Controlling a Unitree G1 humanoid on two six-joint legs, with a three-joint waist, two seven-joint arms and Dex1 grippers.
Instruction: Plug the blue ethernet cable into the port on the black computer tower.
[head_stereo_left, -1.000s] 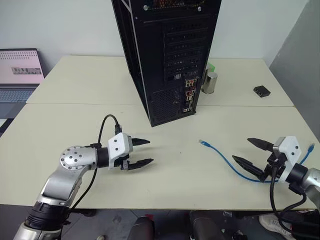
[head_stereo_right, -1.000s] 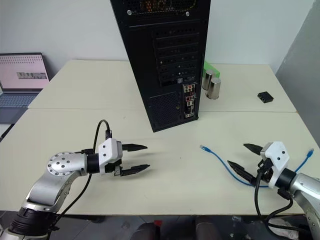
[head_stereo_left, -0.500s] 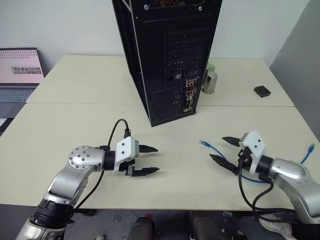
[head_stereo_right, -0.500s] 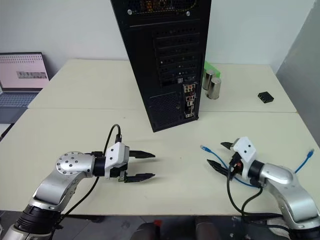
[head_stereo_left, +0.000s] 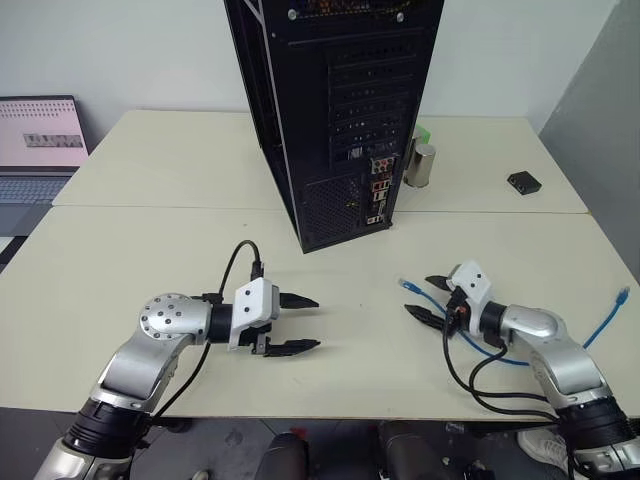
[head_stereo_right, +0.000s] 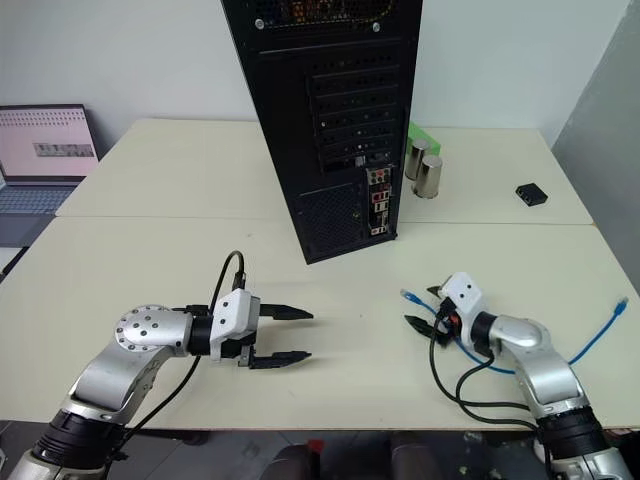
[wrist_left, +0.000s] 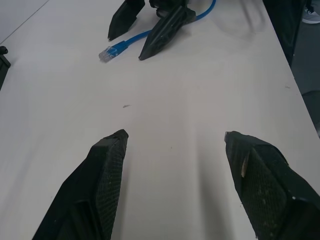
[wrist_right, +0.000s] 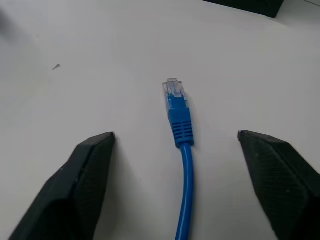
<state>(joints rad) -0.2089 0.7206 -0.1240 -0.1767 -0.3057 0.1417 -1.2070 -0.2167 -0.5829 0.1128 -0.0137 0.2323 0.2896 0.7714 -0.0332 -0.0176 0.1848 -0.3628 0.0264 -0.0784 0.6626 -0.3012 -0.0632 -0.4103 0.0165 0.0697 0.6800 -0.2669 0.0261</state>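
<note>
The blue ethernet cable (head_stereo_left: 500, 354) lies loose on the table to the right. Its clear plug end (wrist_right: 175, 102) points toward the black computer tower (head_stereo_left: 340, 110). My right gripper (head_stereo_left: 420, 297) is open and low over the table, one finger on each side of the cable just behind the plug, not touching it. Over the table's left half my left gripper (head_stereo_left: 316, 324) hovers open and empty, pointing right toward the plug (wrist_left: 112, 51). The port (head_stereo_left: 378, 192) sits among the coloured connectors low on the tower's rear panel.
A metal cylinder (head_stereo_left: 421, 165) and a green object (head_stereo_left: 422, 133) stand just right of the tower. A small black box (head_stereo_left: 523, 182) lies at the back right. A laptop (head_stereo_left: 40, 140) is at the far left. The cable's other end (head_stereo_left: 622, 295) reaches the table's right edge.
My right gripper has moved left and forward along the table to the cable's plug end, and its fingers have narrowed a little. The left gripper has moved a little to the right and toward the table's front edge.
</note>
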